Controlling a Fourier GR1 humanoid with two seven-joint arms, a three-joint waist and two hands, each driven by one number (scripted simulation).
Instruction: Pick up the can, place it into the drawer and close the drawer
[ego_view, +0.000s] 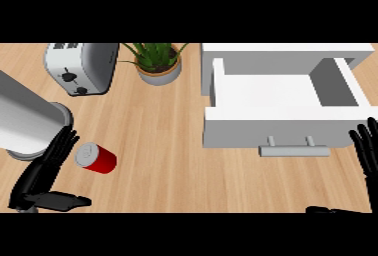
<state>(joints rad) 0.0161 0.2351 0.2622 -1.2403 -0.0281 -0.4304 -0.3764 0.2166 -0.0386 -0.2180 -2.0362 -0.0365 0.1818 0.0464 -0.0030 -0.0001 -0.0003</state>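
Observation:
A red can with a silver lid stands upright on the wooden counter at the lower left. My left hand sits just left of it, fingers straight and pointing up toward it, thumb spread low; it holds nothing. The white drawer stands pulled open at the right, its inside bare, a grey handle on its front. My right hand shows at the right edge beside the drawer's front corner, fingers straight and upward, holding nothing.
A silver toaster stands at the back left and a potted plant beside it. A large grey cylinder rises at the far left, close above my left hand. The white cabinet top lies behind the drawer.

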